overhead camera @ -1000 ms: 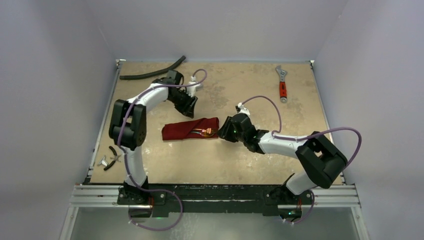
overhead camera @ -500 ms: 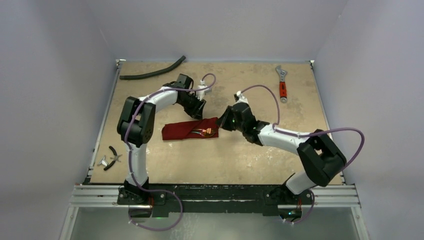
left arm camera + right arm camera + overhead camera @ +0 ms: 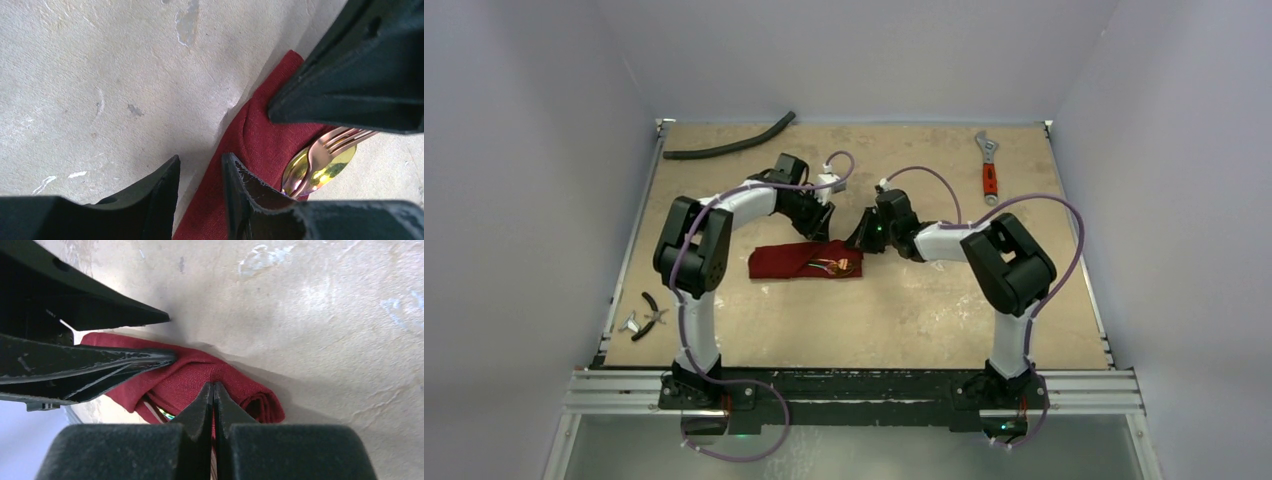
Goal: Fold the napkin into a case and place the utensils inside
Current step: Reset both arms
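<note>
Mid-counter (image 3: 904, 310), the dark red napkin lies folded into the case (image 3: 789, 263), a narrow flat pouch running left to right. The utensils (image 3: 834, 265) are tucked in at its right end. From the left wrist view, a gold spoon bowl and rosy fork tines (image 3: 320, 165) peek out of the open mouth, and the handles run down inside the cloth.

Both arms crowd the far right corner of the pouch. The left claw (image 3: 200, 165) hovers at the far edge of the cloth with its 2 fingers a little apart and nothing between them. The right claw (image 3: 214, 387) has its fingers pressed together, tips right over a rumpled fold of the case. I cannot tell whether a pinch of cloth is caught there.

My read is that this one is nearly home: fold made, cutlery inside. The right end looks bunched and loose, so what is left is probably tidying that corner, then pulling both arms clear without dragging the pouch.

Well apart from the action, a black hose (image 3: 729, 145), a red-handled wrench (image 3: 989, 172) and small pliers (image 3: 649, 316) sit at the edges.
</note>
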